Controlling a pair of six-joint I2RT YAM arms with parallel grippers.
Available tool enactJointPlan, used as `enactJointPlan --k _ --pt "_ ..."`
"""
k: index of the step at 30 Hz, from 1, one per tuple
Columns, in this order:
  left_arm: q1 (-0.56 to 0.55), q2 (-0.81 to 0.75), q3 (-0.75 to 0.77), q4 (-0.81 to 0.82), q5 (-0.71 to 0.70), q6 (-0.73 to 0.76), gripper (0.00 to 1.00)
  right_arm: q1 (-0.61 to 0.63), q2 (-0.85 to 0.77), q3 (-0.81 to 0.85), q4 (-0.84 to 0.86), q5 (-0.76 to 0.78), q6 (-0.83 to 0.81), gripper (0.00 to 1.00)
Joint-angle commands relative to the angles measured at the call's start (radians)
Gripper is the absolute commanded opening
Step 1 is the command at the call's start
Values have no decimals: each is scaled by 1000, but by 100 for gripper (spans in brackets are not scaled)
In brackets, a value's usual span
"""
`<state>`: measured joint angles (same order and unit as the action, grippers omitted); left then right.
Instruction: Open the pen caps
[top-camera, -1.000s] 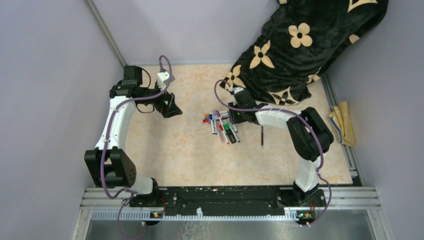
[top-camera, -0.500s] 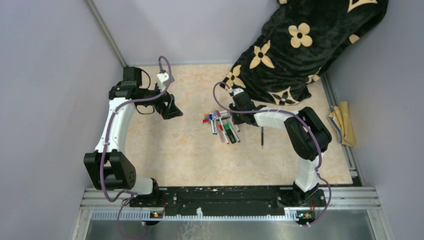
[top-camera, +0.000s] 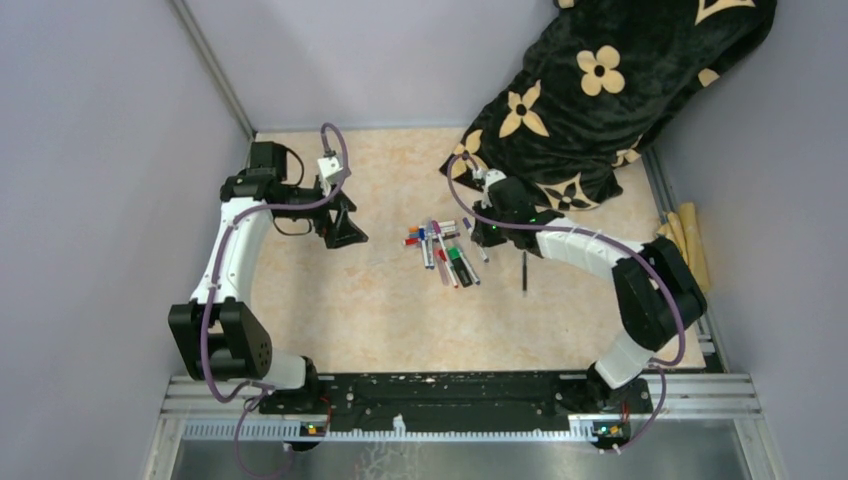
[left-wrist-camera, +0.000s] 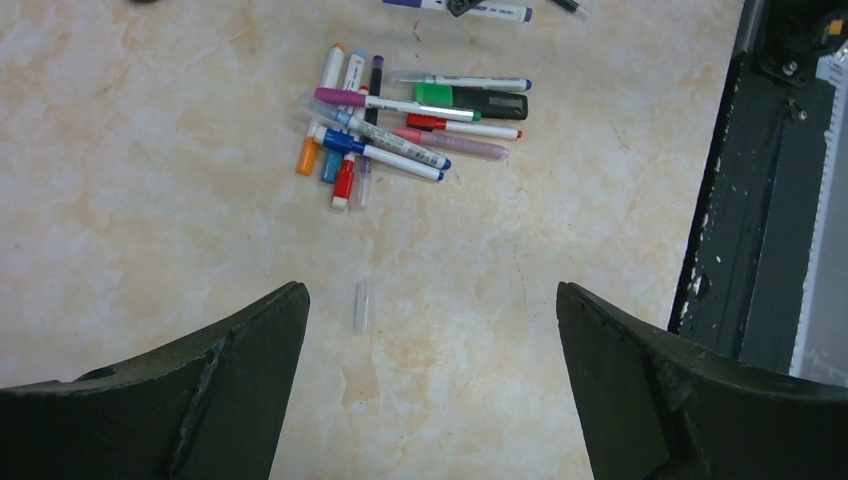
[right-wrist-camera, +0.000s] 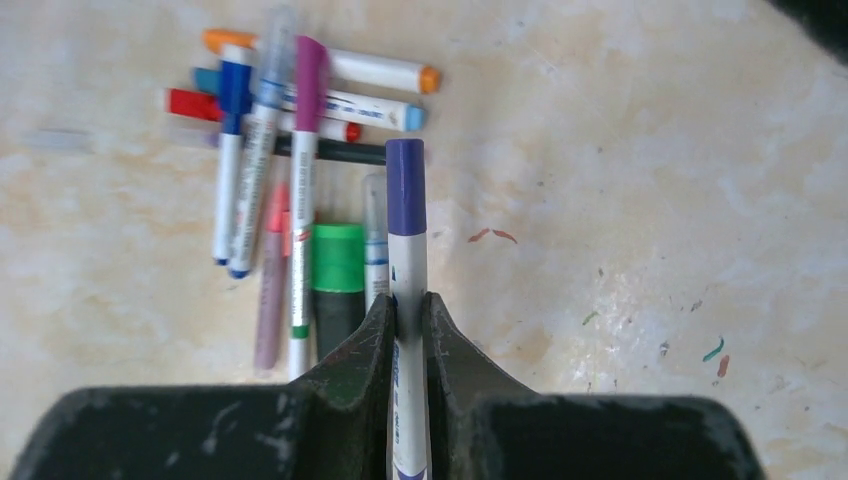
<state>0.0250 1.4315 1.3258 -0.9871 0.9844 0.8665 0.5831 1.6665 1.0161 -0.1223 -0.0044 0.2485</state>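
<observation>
Right gripper (right-wrist-camera: 408, 312) pinches the purple-capped pen (right-wrist-camera: 407, 255), so it's the pickup step. Left gripper (left-wrist-camera: 432, 292), wide open at the pen pile's (left-wrist-camera: 400, 130) 9 o'clock, probably needs to grab the purple cap (right-wrist-camera: 405, 185) next.

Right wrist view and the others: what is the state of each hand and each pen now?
right hand: shut on the purple pen
purple pen: gripped by the barrel, cap on
left hand: open, empty
pile of pens: lying on the table, caps seem on
green marker: lying in the pile, cap on
</observation>
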Motion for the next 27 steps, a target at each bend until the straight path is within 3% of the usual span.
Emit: enactJointPlan --k 1,9,16,20,27 --pt "5 -15 -24 -121 126 249 99 -28 -105 103 -80 -246 -4 0" --pt "-86 -95 -97 -83 92 449 99 -2 -113 187 -154 -686 19 0" --pt "-292 -231 -222 51 -128 501 99 124 -28 324 -229 -801 -8 0" --pt "-333 -277 -258 59 -176 560 98 149 -3 349 -177 -877 38 0" --pt "-363 -307 -272 39 -221 632 82 181 62 422 -221 -927 25 0"
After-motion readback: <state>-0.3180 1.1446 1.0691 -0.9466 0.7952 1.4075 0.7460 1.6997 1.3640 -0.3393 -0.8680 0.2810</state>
